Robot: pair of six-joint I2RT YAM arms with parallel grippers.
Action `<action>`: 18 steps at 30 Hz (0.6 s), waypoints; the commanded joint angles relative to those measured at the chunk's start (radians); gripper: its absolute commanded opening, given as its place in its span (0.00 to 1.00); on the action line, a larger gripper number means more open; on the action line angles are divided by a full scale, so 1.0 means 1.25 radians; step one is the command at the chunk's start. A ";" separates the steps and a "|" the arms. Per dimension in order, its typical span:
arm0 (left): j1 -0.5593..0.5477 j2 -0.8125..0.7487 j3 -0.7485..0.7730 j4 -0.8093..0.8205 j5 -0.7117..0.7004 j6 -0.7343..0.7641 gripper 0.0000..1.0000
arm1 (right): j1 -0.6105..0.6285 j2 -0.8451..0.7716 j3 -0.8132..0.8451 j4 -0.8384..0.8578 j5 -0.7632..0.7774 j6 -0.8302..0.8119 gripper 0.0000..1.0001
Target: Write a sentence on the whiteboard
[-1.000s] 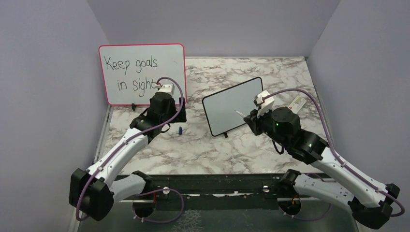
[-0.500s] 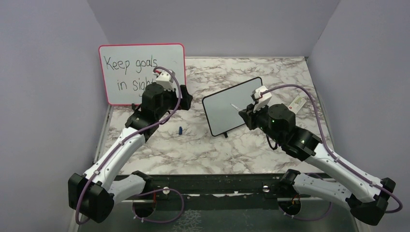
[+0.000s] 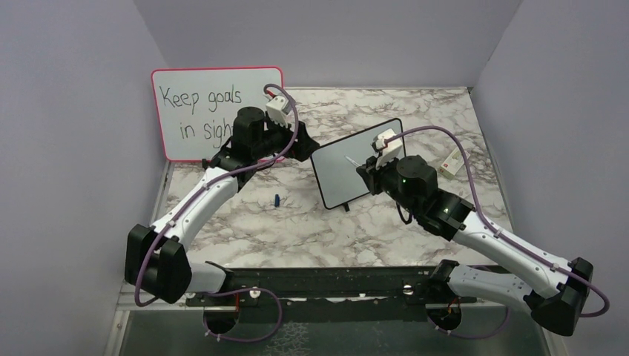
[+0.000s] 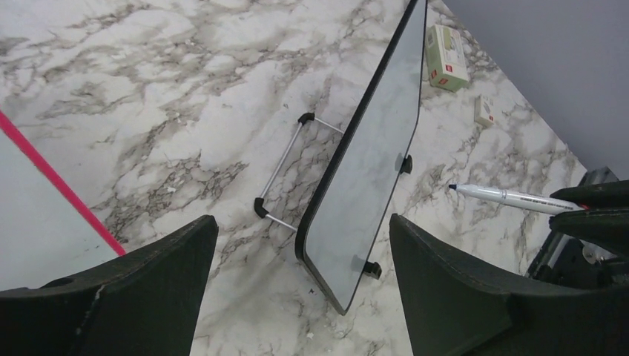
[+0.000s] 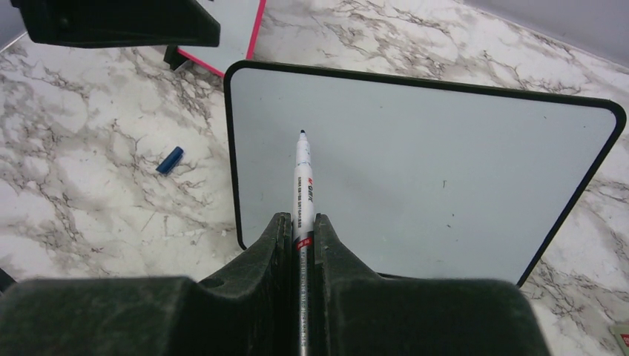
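One marker (image 5: 303, 182), clamped in the right jaws, pointed at the propped whiteboard (image 3: 337, 176); the left jaws gaped empty.

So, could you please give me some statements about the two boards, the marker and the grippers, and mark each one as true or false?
1. The black-framed whiteboard has no writing on it. True.
2. The right gripper is empty. False: it is shut on a marker that points at the whiteboard.
3. The marker has its cap on. False: its tip is bare, and a blue cap lies on the table.
4. The left gripper is open and holds nothing. True.
5. The pink-framed board bears black handwriting. True.
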 commanded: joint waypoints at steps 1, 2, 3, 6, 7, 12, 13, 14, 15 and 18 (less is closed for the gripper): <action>0.034 0.039 0.000 0.054 0.145 -0.015 0.83 | 0.004 0.001 -0.020 0.064 -0.028 0.003 0.01; 0.041 0.047 0.000 0.060 0.156 -0.017 0.81 | 0.005 0.003 -0.023 0.069 -0.032 0.004 0.01; 0.047 0.055 0.002 0.063 0.166 -0.020 0.78 | 0.006 0.006 -0.024 0.074 -0.037 0.005 0.01; 0.059 0.086 0.003 0.081 0.216 -0.030 0.71 | 0.007 0.011 -0.030 0.090 -0.035 0.007 0.01; 0.061 0.097 0.003 0.088 0.235 -0.033 0.70 | 0.008 0.015 -0.029 0.092 -0.030 0.008 0.01; 0.062 0.138 -0.002 0.122 0.290 -0.053 0.61 | 0.015 0.050 0.006 0.078 -0.018 0.018 0.01; 0.062 0.144 -0.004 0.127 0.293 -0.054 0.59 | 0.017 0.062 0.020 0.067 -0.014 0.021 0.01; 0.062 0.151 -0.005 0.132 0.298 -0.054 0.57 | 0.019 0.075 0.032 0.055 -0.010 0.024 0.01; 0.063 0.156 -0.004 0.133 0.300 -0.055 0.55 | 0.023 0.086 0.045 0.044 -0.003 0.028 0.01; 0.066 0.173 -0.006 0.142 0.313 -0.052 0.48 | 0.032 0.112 0.067 0.024 0.014 0.031 0.01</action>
